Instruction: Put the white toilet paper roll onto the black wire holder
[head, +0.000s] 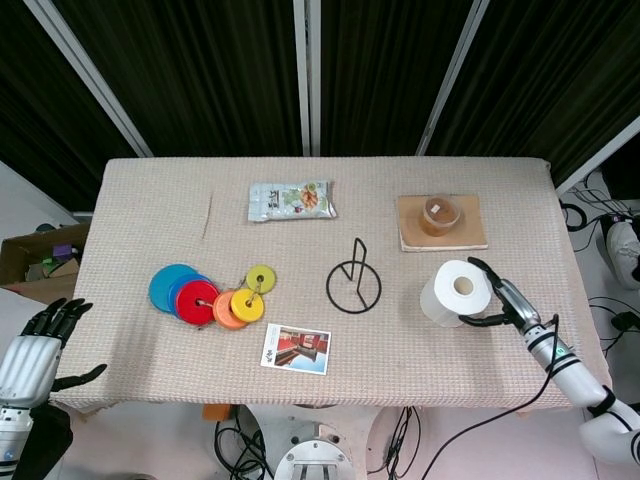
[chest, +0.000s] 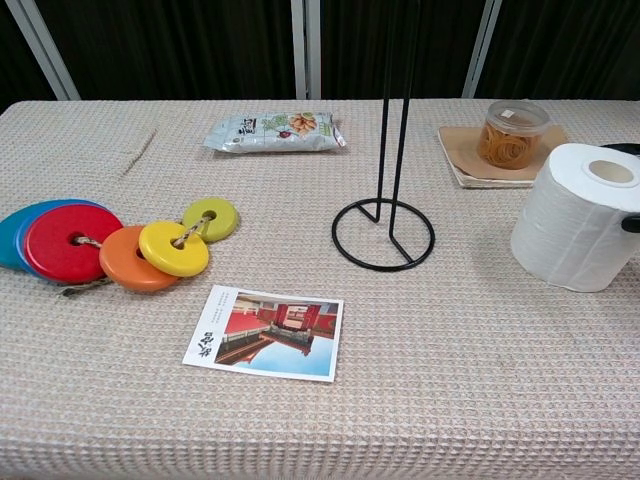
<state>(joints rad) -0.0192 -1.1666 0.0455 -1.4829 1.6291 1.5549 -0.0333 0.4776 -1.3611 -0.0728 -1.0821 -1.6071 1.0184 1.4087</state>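
Dark curtained panels with pale uprights back the scene, and below them I see the table (head: 500, 200) covered in a beige woven cloth.

On my head view, the white toilet paper roll (head: 457, 293) stands upright on its end toward the right side of the table, core hole facing up. It is off the black wire holder (head: 354, 280), which stands apart to its left near the table's centre, ring base flat on the cloth and its post upright.

My right robot hand (head: 497, 303) is at the roll's right side. Its fingers (head: 482, 270) curve around the far side of the roll and the thumb reaches in along the near side, both touching the paper. The roll still sits on the cloth, and I cannot tell whether the grasp is firm. On the chest view only dark fingertips show at the roll's right edge.

My left robot hand (head: 32, 352) hangs off the table's near left corner, fingers apart, holding nothing.

Other items noted: a string of coloured discs (head: 205, 295) at the left, a postcard (head: 296, 348) near the front edge, a snack packet (head: 291, 200) at the back, and a lidded plastic jar (head: 441, 213) resting on a tan board (head: 470, 232) behind the roll.
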